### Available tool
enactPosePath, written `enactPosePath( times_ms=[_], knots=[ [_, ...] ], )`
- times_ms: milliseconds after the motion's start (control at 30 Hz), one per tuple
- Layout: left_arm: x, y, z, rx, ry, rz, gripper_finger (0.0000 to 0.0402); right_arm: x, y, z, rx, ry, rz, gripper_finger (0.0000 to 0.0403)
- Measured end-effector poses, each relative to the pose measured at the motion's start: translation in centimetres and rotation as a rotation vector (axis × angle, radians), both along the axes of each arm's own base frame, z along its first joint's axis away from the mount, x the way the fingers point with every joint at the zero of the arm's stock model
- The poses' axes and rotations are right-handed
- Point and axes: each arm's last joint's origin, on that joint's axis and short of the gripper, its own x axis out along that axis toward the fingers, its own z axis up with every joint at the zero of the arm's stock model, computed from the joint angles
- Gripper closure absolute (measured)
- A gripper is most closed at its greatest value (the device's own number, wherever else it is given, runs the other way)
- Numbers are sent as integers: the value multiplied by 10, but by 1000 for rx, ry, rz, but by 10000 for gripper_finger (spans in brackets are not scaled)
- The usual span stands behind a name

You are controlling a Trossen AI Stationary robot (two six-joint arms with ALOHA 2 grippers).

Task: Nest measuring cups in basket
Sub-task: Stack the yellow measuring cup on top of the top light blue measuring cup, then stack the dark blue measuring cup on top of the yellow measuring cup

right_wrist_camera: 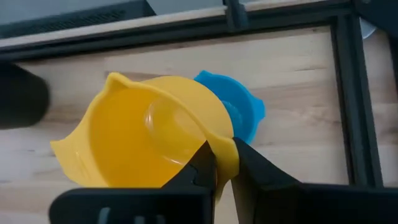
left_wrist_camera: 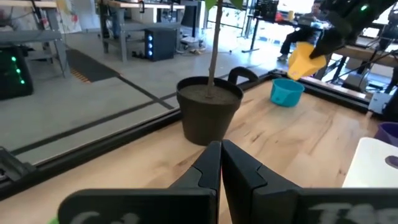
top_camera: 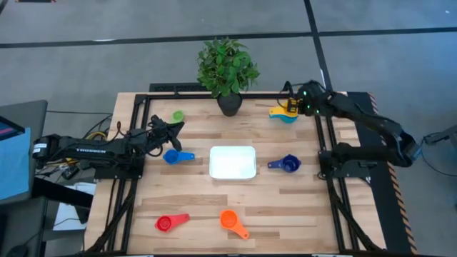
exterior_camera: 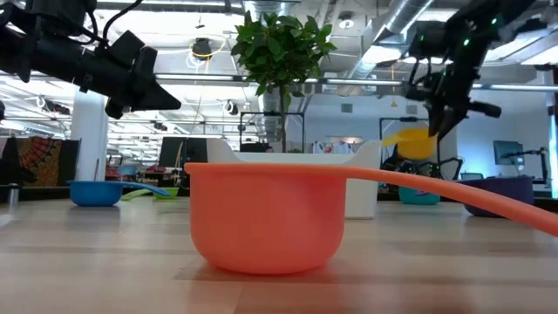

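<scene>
Seen from overhead, the right gripper (top_camera: 291,106) holds the yellow plastic measuring cup (top_camera: 280,111) at the table's far right corner, over the light blue plastic cup (top_camera: 288,118). White shallow rectangular basket (top_camera: 233,162) lies toward mid-table, nearer the front edge than the gripper. Left gripper (top_camera: 173,127) waits, fingers pressed together, by the blue cup (top_camera: 173,156).

At table level, the yellow cup (exterior_camera: 410,141) hangs clear of the wood.

Through the right wrist camera, fingers (right_wrist_camera: 208,163) pinch the yellow rim (right_wrist_camera: 225,152).
</scene>
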Motion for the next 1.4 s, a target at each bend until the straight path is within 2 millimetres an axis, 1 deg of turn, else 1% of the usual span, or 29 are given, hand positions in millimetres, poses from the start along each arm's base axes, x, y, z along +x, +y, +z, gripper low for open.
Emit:
enactPosePath(
  times_ms=[167,400,500,667,833,1033,1133,1200,1267,1400],
  knots=[
    [0,0,0,-8,-7,16,401,-2,-14,-10,45,33,10,352],
    [0,0,0,-7,-5,21,401,6,-33,-33,104,79,43,349],
    [0,0,-3,-19,13,16,401,9,-36,-40,125,96,44,344],
    [-1,0,-6,-41,32,17,401,9,-40,-43,123,96,34,330],
    [-1,0,-6,-42,33,17,401,4,-42,-43,134,106,15,302],
    [-1,0,-6,-42,32,18,401,0,-40,-44,165,122,5,246],
    [-1,0,-6,-42,33,18,401,-1,-31,-41,191,150,31,222],
    [-1,0,-6,-43,36,17,401,2,-20,-37,202,174,84,210],
    [-1,0,-7,-45,44,10,401,5,-1,-31,226,205,156,203],
    [-1,0,-9,-49,63,-4,401,13,46,-17,242,267,374,200]
  ],
)
